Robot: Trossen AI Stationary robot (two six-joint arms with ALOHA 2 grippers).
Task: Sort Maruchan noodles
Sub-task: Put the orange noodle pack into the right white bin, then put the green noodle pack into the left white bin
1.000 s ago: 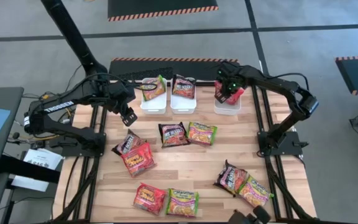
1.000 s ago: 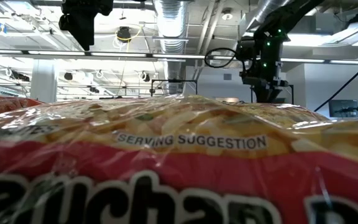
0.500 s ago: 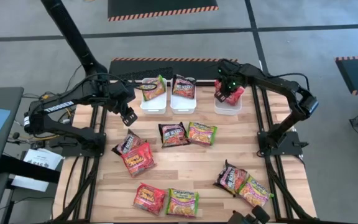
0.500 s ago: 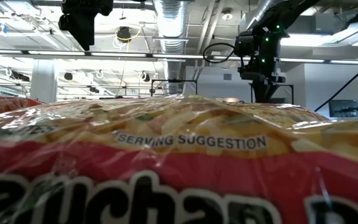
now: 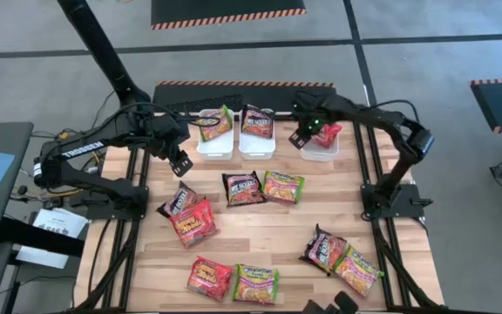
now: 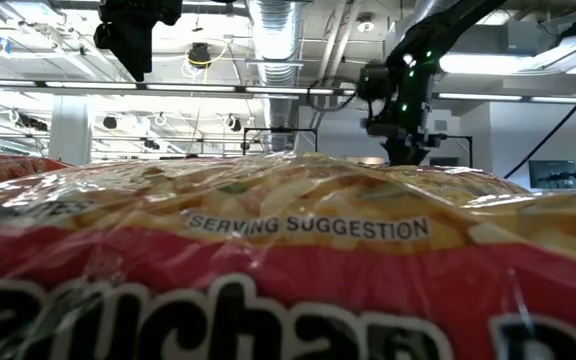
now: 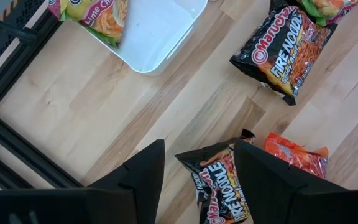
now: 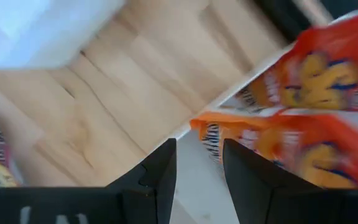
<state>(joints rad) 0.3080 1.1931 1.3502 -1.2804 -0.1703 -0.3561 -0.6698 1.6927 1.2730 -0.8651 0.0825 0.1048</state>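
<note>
The left hand [image 5: 179,162] hung above the counter [image 5: 260,227], near the left tray [image 5: 215,145] and above a dark packet [image 5: 179,200]. Its fingers [image 7: 138,177] stood apart and gripped nothing; the left wrist view showed the dark packet [image 7: 219,186] in the gap below them, untouched.

The right hand [image 5: 297,138] hovered at the edge of the right tray [image 5: 321,150]. Its fingers [image 8: 160,174] stood parted with nothing between them. A red packet [image 5: 327,133] lay in that tray, just beside the hand.

The high view alone showed the full layout: three white trays in a row at the far edge, a green-yellow packet [image 5: 215,123] in the left tray, a dark packet [image 5: 257,121] in the middle tray [image 5: 257,146], and the rest loose on the counter. Those comprised a dark and a green-yellow packet at centre, a dark and a red one at left, a red and a green-yellow one at the near edge, and a dark and a green-yellow one at near right.

The low view was almost filled by one packet [image 6: 288,260] close to the lens, printed "SERVING SUGGESTION"; the right arm [image 6: 403,90] showed above it.

The left wrist view read "FIRE NOODLE" on a second dark packet [image 7: 288,53]. The right wrist view showed the red packet [image 8: 291,118], crinkly, over the white tray rim.
</note>
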